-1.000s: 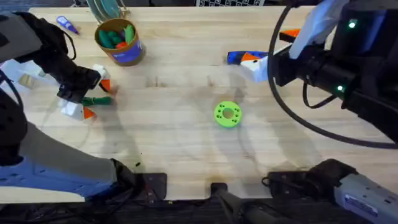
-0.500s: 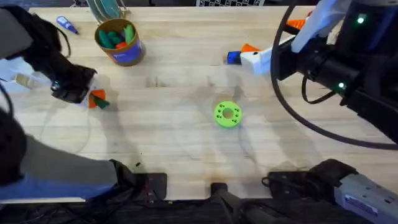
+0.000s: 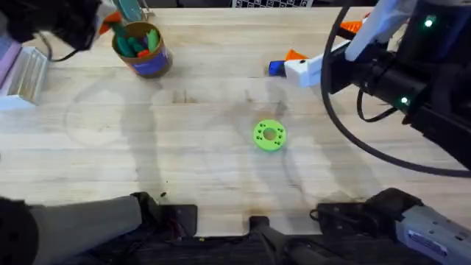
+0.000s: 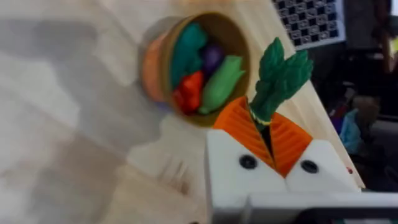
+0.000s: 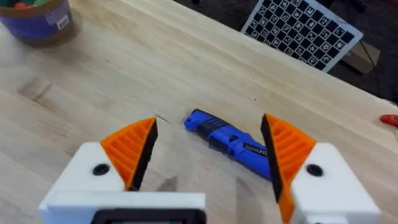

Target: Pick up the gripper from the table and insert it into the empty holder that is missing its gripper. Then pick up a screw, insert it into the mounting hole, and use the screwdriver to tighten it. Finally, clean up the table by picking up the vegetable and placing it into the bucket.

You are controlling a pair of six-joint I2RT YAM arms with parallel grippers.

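Moved since half a second ago: your left gripper (image 4: 272, 146) has left the table's 9 o'clock area and now sits at 11 o'clock, by the bucket (image 3: 140, 48).

Left gripper: clenched on the vegetable (image 4: 278, 78), whose green top stands just beside the bucket's rim; bucket already holds green, red and purple toys.
Right gripper (image 5: 208, 158): you have its orange fingers spread, grasping nothing, above the screwdriver (image 5: 226, 141), which lies flat at 1 o'clock.
Surface: pale wooden table (image 3: 206, 169), with a green round disc (image 3: 268, 135) just right of centre.
Room: a checkerboard panel (image 5: 298, 31) stands beyond the far edge.
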